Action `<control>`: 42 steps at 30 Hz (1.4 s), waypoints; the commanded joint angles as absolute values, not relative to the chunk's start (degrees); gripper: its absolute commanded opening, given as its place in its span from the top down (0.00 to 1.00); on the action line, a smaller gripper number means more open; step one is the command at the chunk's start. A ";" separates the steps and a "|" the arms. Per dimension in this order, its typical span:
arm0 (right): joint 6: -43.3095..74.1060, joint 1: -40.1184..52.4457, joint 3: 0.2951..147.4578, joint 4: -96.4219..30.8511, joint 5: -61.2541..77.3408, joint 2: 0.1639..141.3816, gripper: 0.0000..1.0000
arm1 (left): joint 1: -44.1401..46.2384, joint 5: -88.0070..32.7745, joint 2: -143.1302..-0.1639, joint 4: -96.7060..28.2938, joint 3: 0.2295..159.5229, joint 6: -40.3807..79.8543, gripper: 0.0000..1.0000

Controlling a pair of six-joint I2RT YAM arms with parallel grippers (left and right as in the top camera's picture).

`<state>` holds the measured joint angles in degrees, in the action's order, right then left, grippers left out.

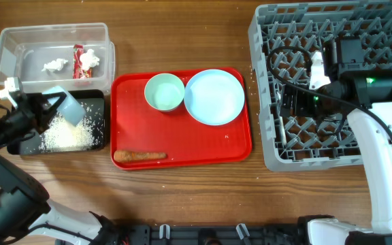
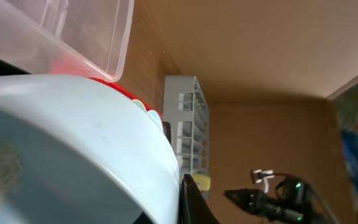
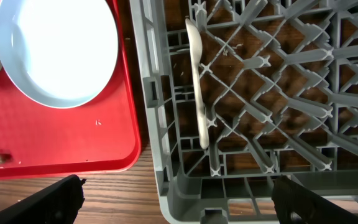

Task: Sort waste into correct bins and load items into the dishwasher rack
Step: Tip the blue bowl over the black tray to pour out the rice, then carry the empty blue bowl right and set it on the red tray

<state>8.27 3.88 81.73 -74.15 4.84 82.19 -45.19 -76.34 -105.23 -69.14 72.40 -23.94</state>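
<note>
Left claw [image 1: 54,107] is clamped on a bowl [image 1: 72,107], tilted over the black tray [image 1: 99,101] holding rice [image 1: 67,136]. Likely step: dumping waste. Next move: tip bowl further. Right claw [image 3: 176,181] stands apart above rack.

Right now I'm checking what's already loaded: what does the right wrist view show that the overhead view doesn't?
Only the right wrist view: the whole of a white spoon lying among the pegs of the dishwasher rack; it is partly hidden overhead. Only overhead: the clear tub holding a tissue and wrapper, the black tray with rice, and the left gripper shut on a tilted bowl above that tray. Both: the plate, the red tray and the rack's left side.
</note>
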 commanded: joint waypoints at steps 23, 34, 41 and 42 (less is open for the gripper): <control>7.90 3.79 82.02 -74.67 4.05 82.30 0.00 | -39.75 -72.82 -106.19 -84.33 73.03 -54.78 0.96; 9.15 3.79 82.02 -75.72 4.05 82.30 0.00 | -41.69 -71.83 -106.48 -77.56 73.03 -36.07 0.96; 9.15 3.79 82.02 -75.90 4.08 82.30 0.00 | -38.09 -76.03 -105.06 -90.72 73.06 -50.92 0.96; 9.17 3.79 82.02 -75.96 4.10 82.30 0.00 | -35.66 -75.96 -103.94 -91.70 73.06 -51.05 0.96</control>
<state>8.34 3.88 81.73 -75.81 4.84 82.19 -39.90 -74.22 -105.93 -89.58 72.66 -45.39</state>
